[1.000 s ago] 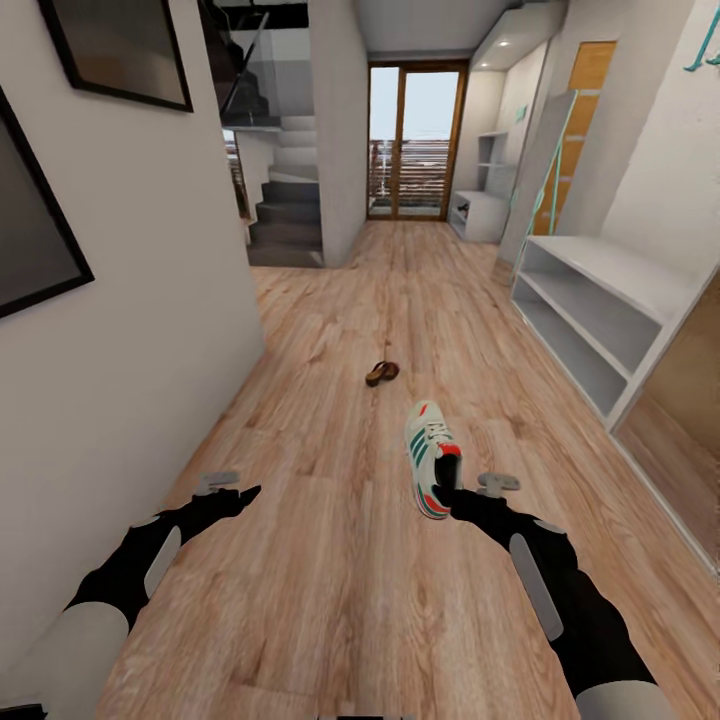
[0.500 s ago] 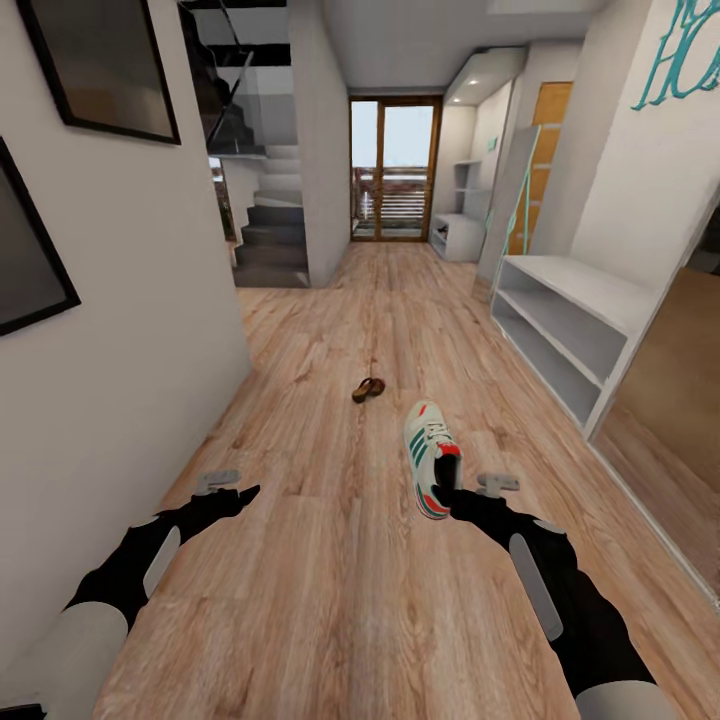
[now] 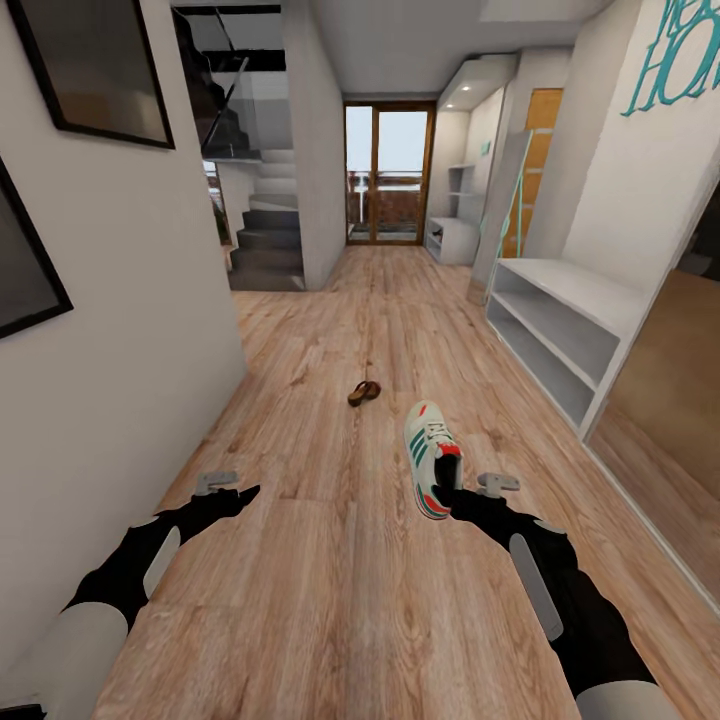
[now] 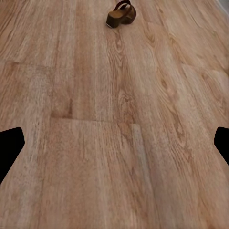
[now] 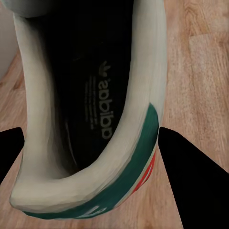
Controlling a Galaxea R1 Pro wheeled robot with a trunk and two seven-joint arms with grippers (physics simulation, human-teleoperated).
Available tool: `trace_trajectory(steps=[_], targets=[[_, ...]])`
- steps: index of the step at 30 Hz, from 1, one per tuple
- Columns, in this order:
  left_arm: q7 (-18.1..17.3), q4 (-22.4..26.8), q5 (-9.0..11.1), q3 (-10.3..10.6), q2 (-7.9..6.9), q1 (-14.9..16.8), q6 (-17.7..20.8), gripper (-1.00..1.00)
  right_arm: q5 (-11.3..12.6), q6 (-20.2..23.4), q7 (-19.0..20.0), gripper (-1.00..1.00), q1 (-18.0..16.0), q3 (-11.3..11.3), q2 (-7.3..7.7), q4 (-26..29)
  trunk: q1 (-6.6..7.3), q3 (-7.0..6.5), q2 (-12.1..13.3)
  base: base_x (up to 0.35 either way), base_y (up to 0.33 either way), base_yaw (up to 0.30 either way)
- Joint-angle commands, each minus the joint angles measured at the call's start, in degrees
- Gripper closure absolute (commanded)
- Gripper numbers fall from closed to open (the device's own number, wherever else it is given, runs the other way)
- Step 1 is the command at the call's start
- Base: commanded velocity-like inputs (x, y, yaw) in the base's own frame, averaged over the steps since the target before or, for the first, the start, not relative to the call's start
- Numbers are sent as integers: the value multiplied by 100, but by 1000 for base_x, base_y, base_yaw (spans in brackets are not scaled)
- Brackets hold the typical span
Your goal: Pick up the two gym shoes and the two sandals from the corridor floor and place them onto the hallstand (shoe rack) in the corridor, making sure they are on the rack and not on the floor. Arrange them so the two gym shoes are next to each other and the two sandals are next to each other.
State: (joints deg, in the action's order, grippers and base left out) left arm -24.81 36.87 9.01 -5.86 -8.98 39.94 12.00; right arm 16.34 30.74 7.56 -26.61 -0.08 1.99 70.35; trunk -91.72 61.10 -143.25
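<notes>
While the right gripper [image 3: 447,497] pinched the sneaker [image 3: 430,455] at its heel, left jaws spread, carrying it level to the far rack [image 3: 450,238] seemed wise.

Ahead of you the corridor floor [image 3: 330,560] lies open down the middle of the frame. At frame left a white wall [image 3: 120,330] runs close beside your left gripper [image 3: 235,492]. At center, a sandal [image 3: 363,393] sits alone on the planks, with bare floor all round it. Your right gripper [image 3: 447,497] carries a gym shoe [image 3: 431,458], which juts forward and fills the space before it. At right, the bench [image 3: 560,325] stands against the wall, both shelf bays open toward the corridor.
</notes>
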Motion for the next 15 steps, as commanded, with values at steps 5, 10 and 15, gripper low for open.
trace_trajectory(steps=[5,10,15], targets=[[-24,4,56,-17,1,1,57,-100,19,29,0,100,-3,-1,2,8,0,5,-2,261,0,-1],[-24,4,55,-17,1,-1,57,-100,38,29,13,100,-3,-10,5,6,0,5,-2,333,0,0],[-24,4,57,-18,1,0,57,-100,27,23,-7,100,-3,-32,-1,2,0,5,-2,341,0,0]])
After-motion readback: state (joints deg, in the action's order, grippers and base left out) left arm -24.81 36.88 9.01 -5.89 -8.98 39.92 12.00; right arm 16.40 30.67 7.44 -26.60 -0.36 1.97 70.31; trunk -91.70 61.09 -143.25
